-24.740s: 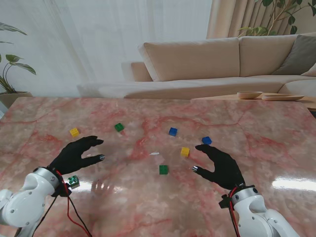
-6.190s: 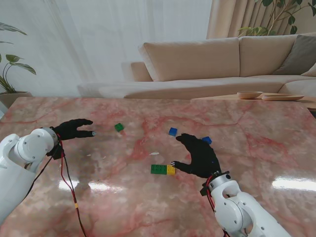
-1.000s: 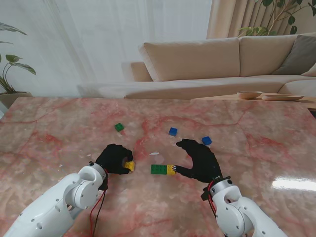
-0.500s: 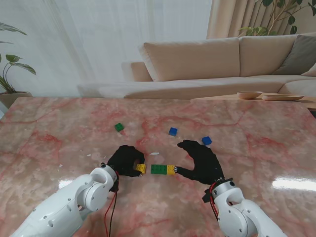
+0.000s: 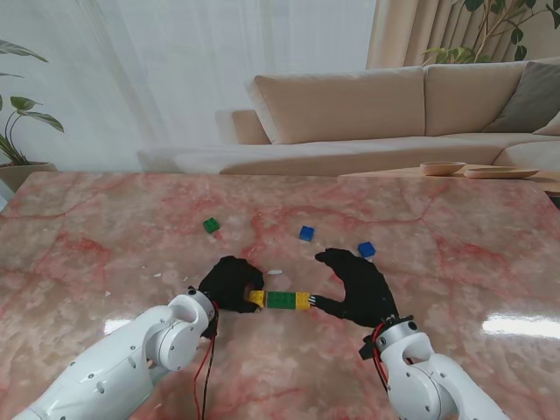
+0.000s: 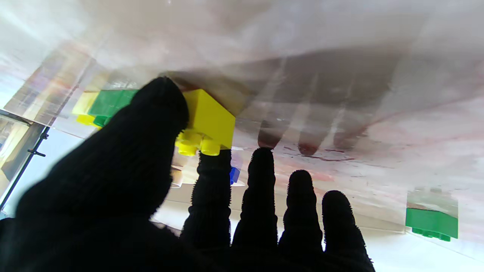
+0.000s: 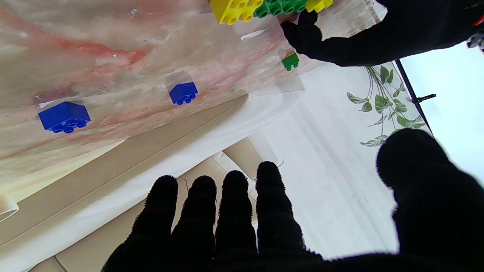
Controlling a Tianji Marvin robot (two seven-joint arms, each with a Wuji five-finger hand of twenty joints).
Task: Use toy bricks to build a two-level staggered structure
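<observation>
The stand camera looks down from above the robot's shoulders across a pink marble table (image 5: 105,219) toward a beige sofa (image 5: 376,105) and curtained window, both arms rising from its bottom corners. The left wrist camera sits close behind the left hand (image 6: 159,204), facing along its fingers with the tabletop overhead, a yellow brick (image 6: 208,117) very near the lens. The right wrist camera looks along the right hand (image 7: 264,223) from farther back, also inverted. All three views share the row of yellow and green bricks (image 5: 280,299); both wrist views also catch the lone green brick (image 7: 290,61), farther from me.
</observation>
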